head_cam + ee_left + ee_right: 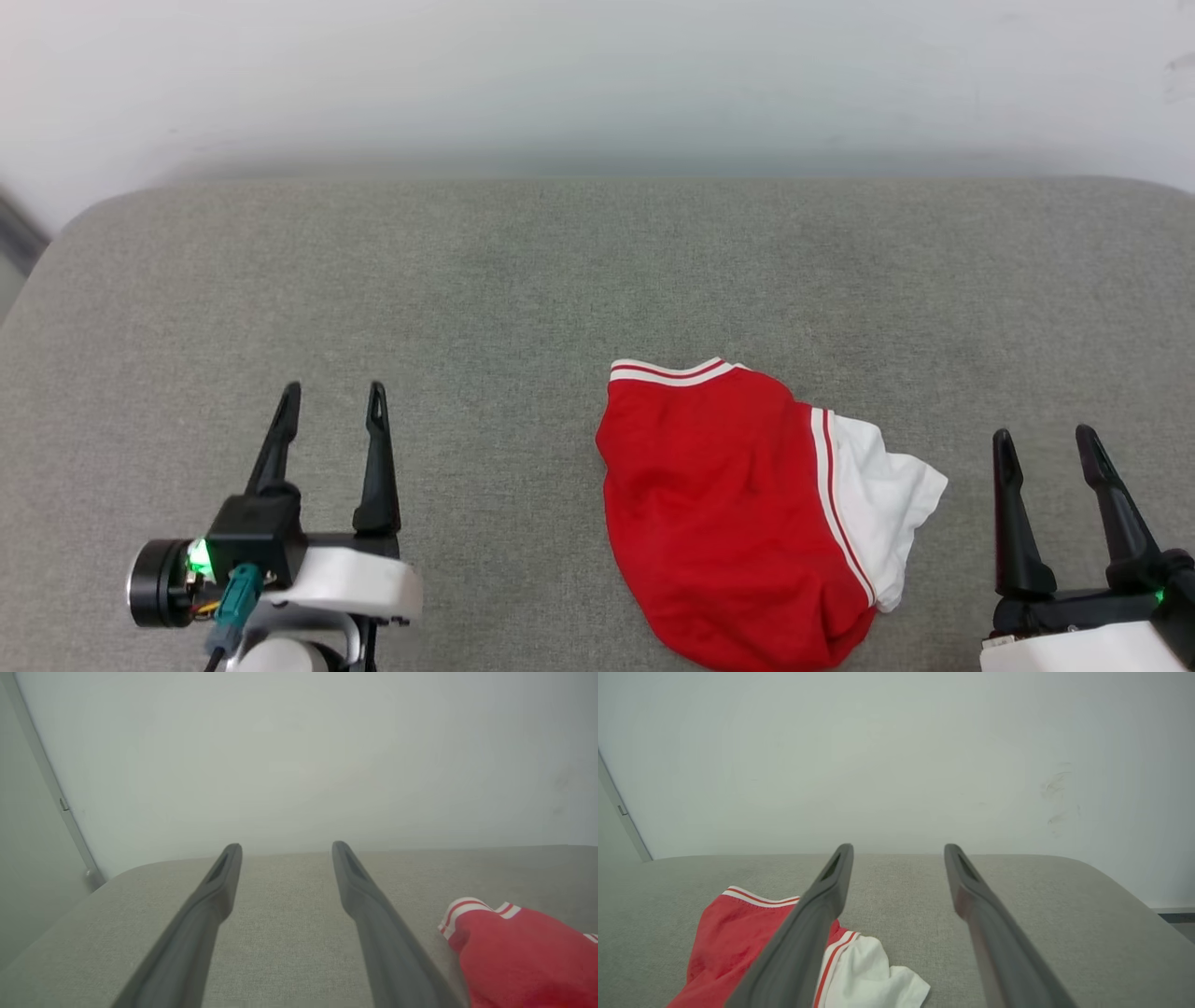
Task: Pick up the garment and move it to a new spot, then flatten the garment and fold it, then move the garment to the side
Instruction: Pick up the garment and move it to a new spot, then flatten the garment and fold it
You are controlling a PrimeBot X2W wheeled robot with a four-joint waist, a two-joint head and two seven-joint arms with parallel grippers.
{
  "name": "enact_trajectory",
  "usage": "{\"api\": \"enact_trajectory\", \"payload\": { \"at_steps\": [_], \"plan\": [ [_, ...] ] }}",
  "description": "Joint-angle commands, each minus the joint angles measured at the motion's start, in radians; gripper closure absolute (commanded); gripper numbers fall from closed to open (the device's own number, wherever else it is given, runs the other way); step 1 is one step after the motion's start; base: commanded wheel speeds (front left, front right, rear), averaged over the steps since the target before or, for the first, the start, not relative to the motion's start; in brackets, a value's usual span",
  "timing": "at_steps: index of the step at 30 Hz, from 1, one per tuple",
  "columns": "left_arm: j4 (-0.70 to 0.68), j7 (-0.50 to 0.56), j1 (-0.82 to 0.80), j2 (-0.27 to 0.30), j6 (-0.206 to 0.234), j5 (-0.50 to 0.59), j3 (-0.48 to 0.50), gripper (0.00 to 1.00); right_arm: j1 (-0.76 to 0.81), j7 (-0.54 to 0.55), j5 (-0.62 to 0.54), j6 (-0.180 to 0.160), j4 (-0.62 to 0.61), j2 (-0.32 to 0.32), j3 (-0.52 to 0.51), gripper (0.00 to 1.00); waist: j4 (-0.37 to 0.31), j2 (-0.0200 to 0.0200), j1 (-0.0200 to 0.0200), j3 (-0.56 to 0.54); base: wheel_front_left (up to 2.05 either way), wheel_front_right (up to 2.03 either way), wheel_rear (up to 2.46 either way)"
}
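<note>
Two spread, empty grippers flank the garment (728, 504): my left gripper (334, 390) well apart, my right gripper (1043, 435) nearer. I judge both poised for pickup.

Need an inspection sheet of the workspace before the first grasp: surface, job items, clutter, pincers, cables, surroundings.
Surface: grey woven padded surface with rounded far corners; no stains seen.
Job's things: garment, red with a white sleeve and striped trim, lies bunched and unfolded on the surface, nearer the robot's right side.
Clutter: nothing seen.
Pincers: left pincer open, over bare surface, apart from the garment. Right pincer open, beside the white sleeve, not touching it. Neither holds anything.
Cables: teal connector with short wires at the left wrist, off the surface.
Surroundings: pale wall behind the surface; faint scuff marks on it.
</note>
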Motion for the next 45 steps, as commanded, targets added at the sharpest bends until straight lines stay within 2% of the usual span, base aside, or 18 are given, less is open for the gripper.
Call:
{"api": "enact_trajectory", "payload": {
  "at_steps": [1,11,26,33,37,43,45],
  "plan": [
    [0.000,-0.002,0.021,-0.013,-0.016,0.014,0.019,0.00,0.014,-0.002,0.005,-0.001,0.004,0.001,-0.001,0.00,-0.002,0.0000,0.0000,-0.009,0.00,0.00,0.00],
    [0.014,-0.003,0.131,-0.109,-0.126,0.089,0.125,0.00,0.060,-0.002,0.027,-0.001,0.036,0.001,-0.001,0.00,-0.006,0.0000,0.0000,-0.054,0.00,0.00,0.00],
    [0.032,-0.003,0.180,-0.189,-0.223,0.163,0.217,0.00,0.087,-0.002,0.055,-0.001,0.059,0.001,0.009,0.00,-0.004,0.0000,0.0000,-0.070,0.00,0.00,0.00],
    [0.035,-0.003,0.183,-0.209,-0.249,0.186,0.243,0.00,0.062,-0.002,0.042,-0.001,0.046,0.001,-0.003,0.00,-0.005,0.0000,0.0000,-0.067,0.00,0.00,0.00],
    [0.038,-0.003,0.177,-0.219,-0.259,0.195,0.253,0.00,0.019,-0.002,-0.012,-0.001,0.017,0.001,-0.011,0.00,-0.005,0.0000,0.0000,-0.063,0.00,0.00,0.00],
    [0.035,-0.003,0.162,-0.229,-0.268,0.200,0.274,0.00,-0.143,-0.002,-0.122,-0.001,-0.058,0.001,-0.014,0.00,-0.021,0.0000,0.0000,-0.041,0.00,0.00,0.00],
    [0.035,-0.003,0.154,-0.231,-0.271,0.201,0.279,0.00,-0.215,-0.002,-0.157,-0.001,-0.073,-0.033,0.005,0.00,-0.026,0.0000,0.0000,-0.032,0.00,0.00,0.00]
  ]
}}
